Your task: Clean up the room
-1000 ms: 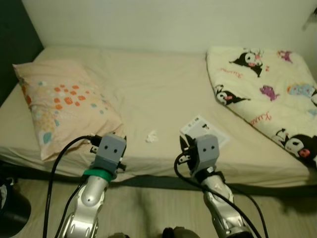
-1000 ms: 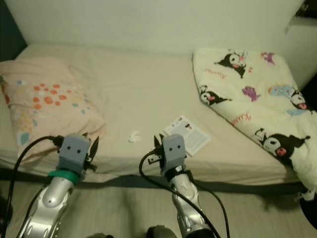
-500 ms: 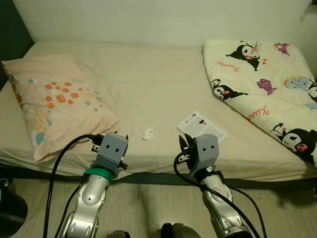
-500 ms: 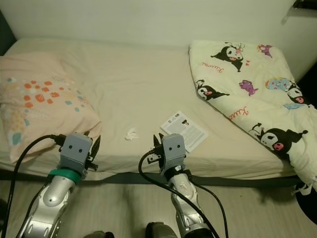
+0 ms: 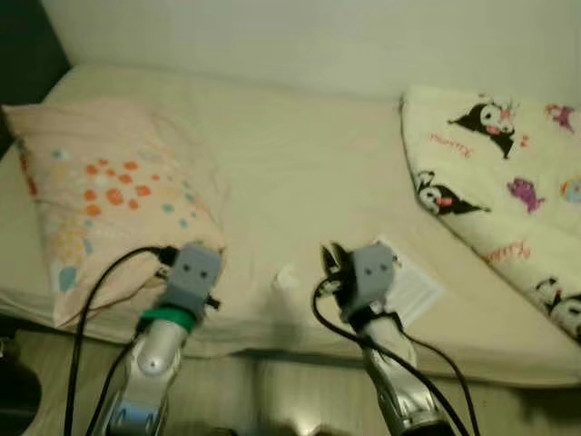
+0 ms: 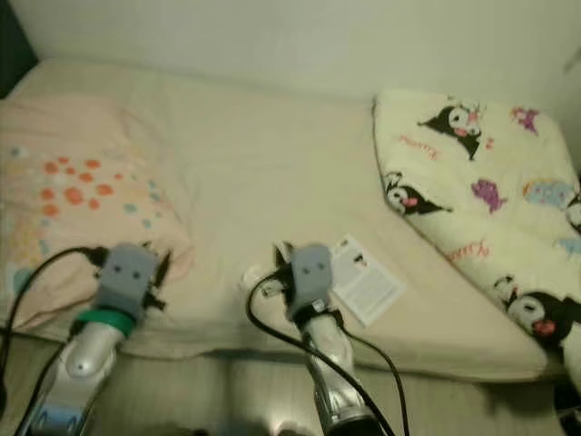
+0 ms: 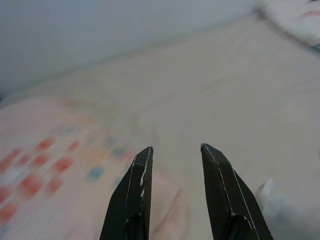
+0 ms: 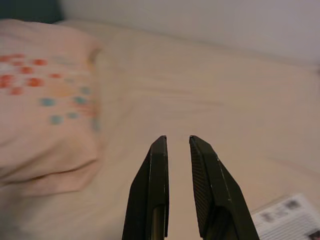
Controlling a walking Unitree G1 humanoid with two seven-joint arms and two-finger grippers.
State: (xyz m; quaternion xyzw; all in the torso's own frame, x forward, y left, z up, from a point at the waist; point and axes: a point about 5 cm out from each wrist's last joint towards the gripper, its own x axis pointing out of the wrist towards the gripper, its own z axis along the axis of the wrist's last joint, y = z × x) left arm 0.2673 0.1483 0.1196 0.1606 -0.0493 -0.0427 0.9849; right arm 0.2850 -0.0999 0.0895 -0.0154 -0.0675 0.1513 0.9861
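Whole view has shifted and blurred since half a second ago: camera moved in nearer, things on the bed unmoved. Bed [image 5: 300, 173], smooth cream sheet. Quilt [image 5: 508, 182] at the robot's right, soft, cartoon-printed. Pillow [image 5: 100, 191] at its left, plump, peach with orange and blue dots. Leaflet [image 6: 363, 283], flat printed paper, near the front edge just beside the right gripper [image 8: 178, 141], fingers a narrow slit apart. Small white crumpled scrap [image 5: 285, 277], probably tissue, between the arms. Left gripper [image 7: 176, 150] by the pillow's corner, moderately parted, empty.
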